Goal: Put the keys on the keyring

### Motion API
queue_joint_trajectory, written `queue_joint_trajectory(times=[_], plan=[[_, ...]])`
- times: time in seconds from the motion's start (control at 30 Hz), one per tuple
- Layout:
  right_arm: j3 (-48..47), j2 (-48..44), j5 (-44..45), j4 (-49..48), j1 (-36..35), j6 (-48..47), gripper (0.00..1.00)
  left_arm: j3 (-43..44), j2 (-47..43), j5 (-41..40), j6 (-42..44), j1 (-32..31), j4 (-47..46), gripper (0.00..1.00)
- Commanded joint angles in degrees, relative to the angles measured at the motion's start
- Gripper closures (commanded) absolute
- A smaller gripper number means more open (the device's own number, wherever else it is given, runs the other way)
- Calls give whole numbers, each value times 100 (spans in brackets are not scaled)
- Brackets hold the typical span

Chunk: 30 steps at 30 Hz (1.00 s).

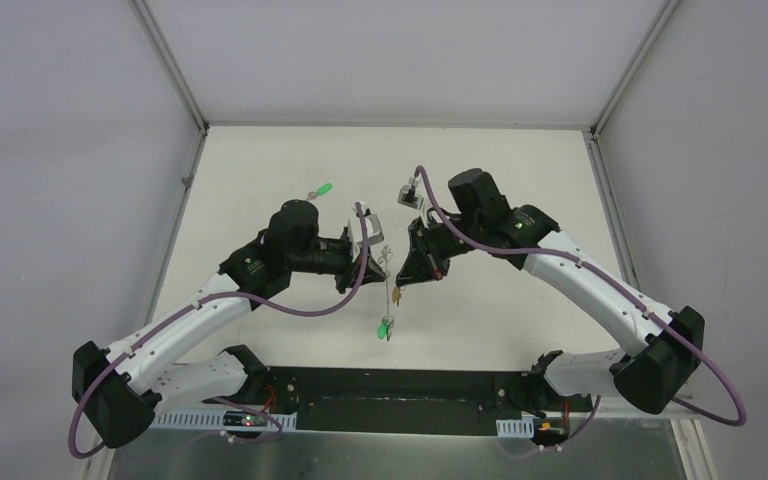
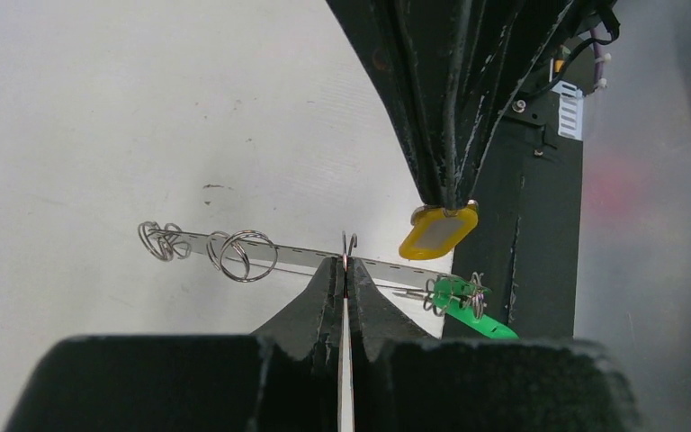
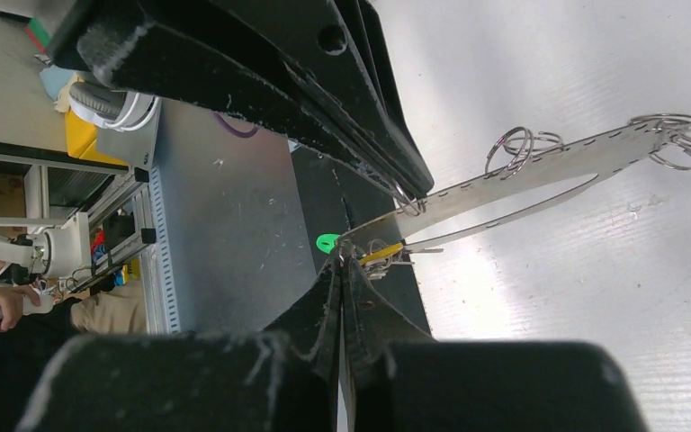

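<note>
Aloft, keyring between left fingers

Keyring: thin grey perforated metal band bent into a long narrow loop, held off the white tabletop, with small wire split rings threaded at one end. Keys: yellow plastic-headed key just above the band's other end, and bright green plastic-headed key among small rings there. Second green-headed key: flat on the tabletop, well apart.
</note>
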<state>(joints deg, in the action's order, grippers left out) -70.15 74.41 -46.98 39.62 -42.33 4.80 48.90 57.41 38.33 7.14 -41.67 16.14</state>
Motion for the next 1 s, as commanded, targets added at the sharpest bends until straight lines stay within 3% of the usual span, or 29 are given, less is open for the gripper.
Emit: queue_joint_trajectory(times=[0.0, 0.77, 0.97], plan=[[-255, 27, 170, -321, -82, -29, 100, 148, 31, 376, 190, -42, -406, 100], [-415, 355, 330, -730, -153, 155, 100, 241, 84, 459, 216, -38, -423, 100], [-429, 363, 730, -619, -153, 92, 100, 260, 78, 465, 210, -43, -426, 100]])
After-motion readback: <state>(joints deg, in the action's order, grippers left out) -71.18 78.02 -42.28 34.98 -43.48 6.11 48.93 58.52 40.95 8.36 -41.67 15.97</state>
